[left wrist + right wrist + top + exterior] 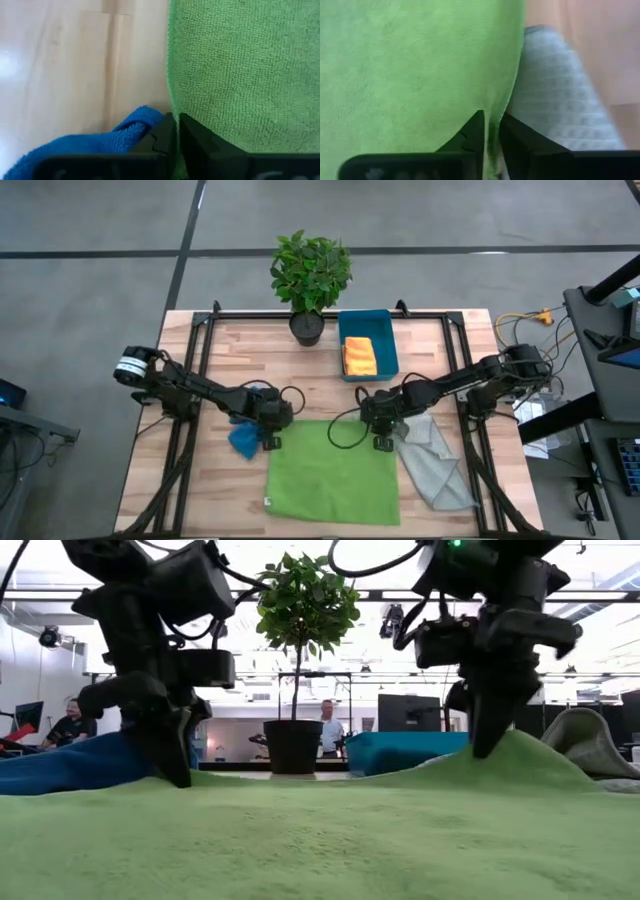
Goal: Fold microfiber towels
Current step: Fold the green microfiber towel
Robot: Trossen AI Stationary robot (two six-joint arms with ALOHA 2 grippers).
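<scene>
The lime green towel (333,470) lies spread flat on the near middle of the table. My left gripper (272,442) is shut on its far left corner and my right gripper (383,443) on its far right corner. The blue towel (243,440) lies crumpled beside my left gripper. The pale grey towel (437,465) lies rumpled to the right of the green one. The orange towel (359,356) lies folded in the teal bin (385,320). My left gripper pinches the green towel's left edge (171,107) at its far corner between the two fingers, coming from above and pointing down. The towel stays low on the table there. My right gripper pinches the green towel's right edge (496,107) at its far corner, from above. In the low view that corner (500,752) rises in a small peak to the fingers, and the rest lies on the table.
A potted plant (310,275) stands at the far edge, left of the teal bin. Bare wood shows at the table's near left (190,490) and far left. People show in the room behind the table (326,725).
</scene>
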